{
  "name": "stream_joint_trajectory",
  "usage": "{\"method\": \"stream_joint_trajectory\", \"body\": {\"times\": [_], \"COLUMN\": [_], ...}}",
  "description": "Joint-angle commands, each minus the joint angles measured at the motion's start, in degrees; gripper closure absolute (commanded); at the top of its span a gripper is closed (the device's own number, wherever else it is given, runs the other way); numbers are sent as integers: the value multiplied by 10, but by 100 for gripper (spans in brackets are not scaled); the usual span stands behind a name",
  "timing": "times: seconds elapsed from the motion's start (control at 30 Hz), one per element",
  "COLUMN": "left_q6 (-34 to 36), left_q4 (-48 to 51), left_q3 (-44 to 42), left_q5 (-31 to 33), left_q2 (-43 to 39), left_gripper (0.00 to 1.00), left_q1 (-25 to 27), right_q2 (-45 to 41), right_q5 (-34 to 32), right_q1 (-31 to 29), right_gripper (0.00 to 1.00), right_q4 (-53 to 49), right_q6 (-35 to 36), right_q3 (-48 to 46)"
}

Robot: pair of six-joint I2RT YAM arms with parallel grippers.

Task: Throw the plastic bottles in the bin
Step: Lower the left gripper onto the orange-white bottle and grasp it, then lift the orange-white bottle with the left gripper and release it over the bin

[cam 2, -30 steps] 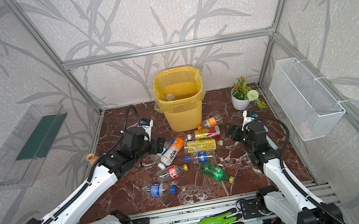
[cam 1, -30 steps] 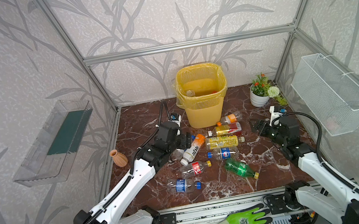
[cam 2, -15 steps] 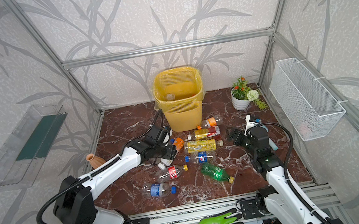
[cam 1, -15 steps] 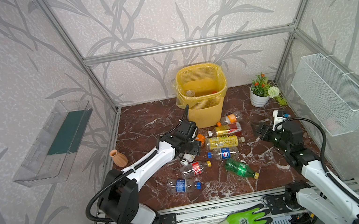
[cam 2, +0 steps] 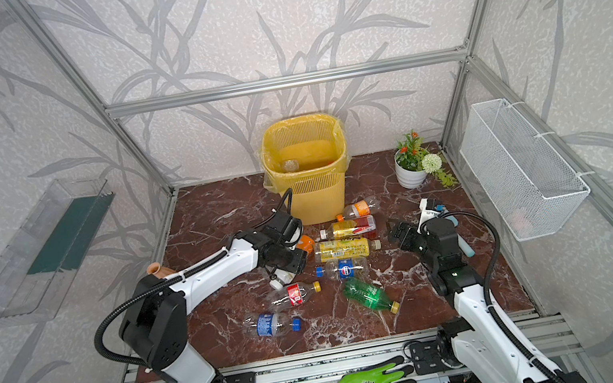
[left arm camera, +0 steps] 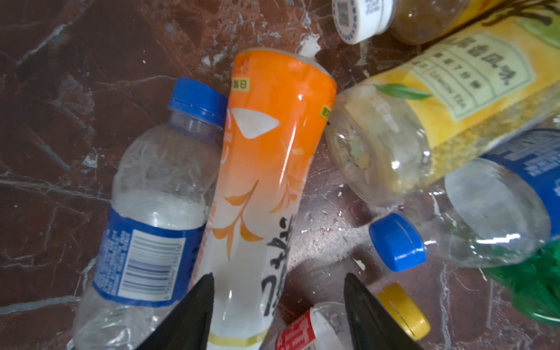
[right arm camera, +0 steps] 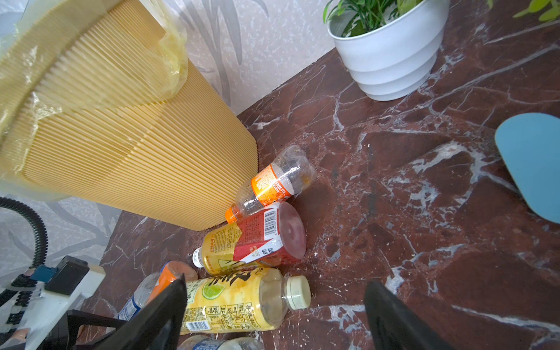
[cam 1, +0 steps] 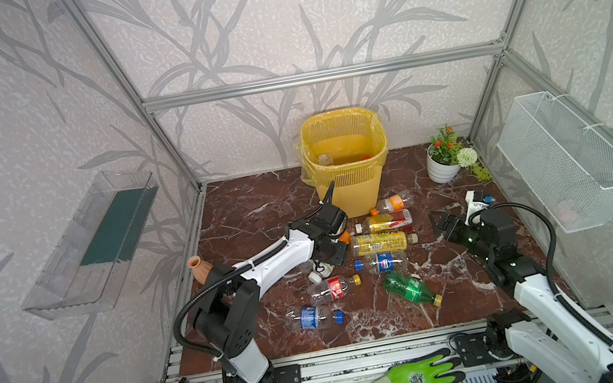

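The bin [cam 1: 351, 193] stands upright at the rear centre of the marble surface [cam 1: 250, 218], mouth up. A clear bottle [cam 1: 324, 159] lies inside it.

The left gripper [left arm camera: 278, 275] is lowered over the cluster just in front of the bin. Its jaws are part open and straddle the orange-and-white bottle [left arm camera: 266, 157]. One finger sits at the bottle's edge and the other stands clear of it. No closed grip is visible.

The right gripper [right arm camera: 274, 280] has its jaws spread wide with nothing between them. It is to the right of the cluster.

The bottles on the surface all lie on their sides. In both top views:
- yellow-label bottle [cam 1: 378, 243]: long axis left-right, cap to the right.
- orange-and-white bottle: diagonal, orange end toward the bin, white end toward the front.
- red-and-yellow bottle [cam 1: 383, 222]: left-right, cap to the left.
- green bottle [cam 1: 409, 289]: diagonal, cap toward the front right.
- red-label bottle [cam 1: 331, 287]: nearly left-right, yellow cap to the right.
- blue-label bottle [cam 1: 384, 261]: left-right, blue cap to the left.
- front blue-label bottle [cam 1: 311, 317]: left-right, cap to the right.
- orange-label bottle [cam 1: 391, 202]: just beside the bin's base, cap to the left.
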State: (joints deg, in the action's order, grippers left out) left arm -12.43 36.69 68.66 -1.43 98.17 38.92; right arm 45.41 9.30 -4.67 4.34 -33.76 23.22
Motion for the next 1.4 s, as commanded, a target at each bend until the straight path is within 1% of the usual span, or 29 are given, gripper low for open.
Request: {"method": "stream_joint_trajectory", "body": {"times": [0.0, 0.5, 0.73, 0.83, 0.93, 1.07, 1.37], "left_q6": [14, 37, 41, 42, 44, 43, 39], "left_q4": [22, 41, 40, 37, 33, 30, 2], "left_q3": [19, 66, 73, 73, 72, 68, 56], "left_q5": [13, 28, 35, 32, 29, 29, 32], "left_q2": [12, 87, 100, 100, 95, 79, -37], "left_gripper": [32, 32, 39, 44, 47, 54, 55], "left_q1": [4, 5, 5, 5, 6, 6, 5], "right_q2": [0, -2, 0, 0, 1, 0, 0], "right_q5": [-7, -14, -15, -17, -19, -20, -20], "right_q1": [-1, -1, -1, -1, -1, -1, -1], "right_gripper": [8, 7, 6, 6, 6, 6, 6], "right_q4": [5, 3, 5, 5, 7, 8, 13], "right_q6": [10, 20, 23, 24, 24, 24, 20], "right_q3": [-9, -12, -12, -12, -12, -11, -8]}}
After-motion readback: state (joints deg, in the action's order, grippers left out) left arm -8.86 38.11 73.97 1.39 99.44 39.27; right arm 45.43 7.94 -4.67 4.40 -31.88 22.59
